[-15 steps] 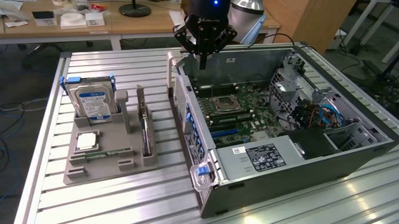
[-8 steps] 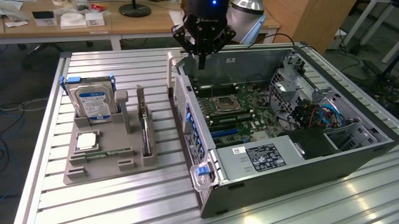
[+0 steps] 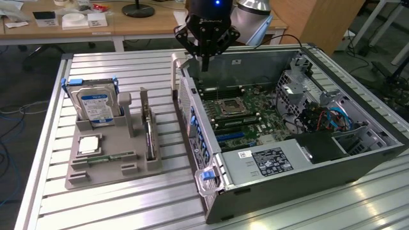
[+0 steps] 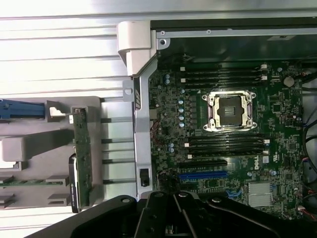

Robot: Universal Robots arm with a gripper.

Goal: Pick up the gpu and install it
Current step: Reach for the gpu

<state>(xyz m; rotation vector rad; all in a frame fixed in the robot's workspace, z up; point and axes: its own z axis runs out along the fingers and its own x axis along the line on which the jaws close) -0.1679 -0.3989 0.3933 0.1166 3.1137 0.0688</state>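
Tool: Your tool is pinched shut and holds nothing.
Tool place: It hangs over the far corner of the open computer case, near the gray latch arm.
Gpu: The gpu stands on its thin edge in a slot of the gray holder. Your tool is well apart from it.
Holder: It sits on the tabletop, just beside the case, on the exterior view's left.
Hard drive: A silver hard drive with a blue label stands up in the holder too.
Green stick: A small green stick lies flat in the holder.
Case: It lies on its side, so you can look in at the green board.
Socket: A square silver socket sits in the middle of the board.
Blue slot: A long blue slot lies on the board.
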